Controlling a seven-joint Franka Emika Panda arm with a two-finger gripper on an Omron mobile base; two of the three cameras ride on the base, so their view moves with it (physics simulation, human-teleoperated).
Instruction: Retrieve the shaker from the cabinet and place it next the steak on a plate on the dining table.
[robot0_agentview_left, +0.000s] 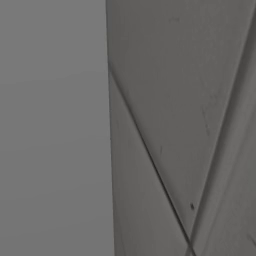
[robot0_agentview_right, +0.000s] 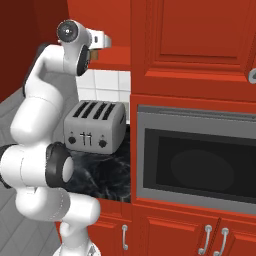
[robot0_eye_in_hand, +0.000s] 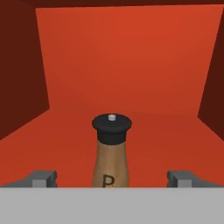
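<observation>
My jaws are spread wide inside the red cabinet (robot0_eye_in_hand: 127, 57), one tip to each side of the shaker (robot0_eye_in_hand: 111, 151), touching nothing. The shaker stands upright on the cabinet floor, centred between my tips, dark cap up. From the right base view, a silver toaster (robot0_agentview_right: 94, 125) sits on the black marbled bench (robot0_agentview_right: 102, 175) below my arm, left of the oven (robot0_agentview_right: 197, 160).

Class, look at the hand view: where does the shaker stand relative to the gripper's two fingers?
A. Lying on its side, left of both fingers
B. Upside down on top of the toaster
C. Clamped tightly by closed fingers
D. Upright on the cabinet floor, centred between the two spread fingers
D: the shaker stands upright on the red cabinet floor, with the gripper fingers spread wide on either side, not touching it.
</observation>
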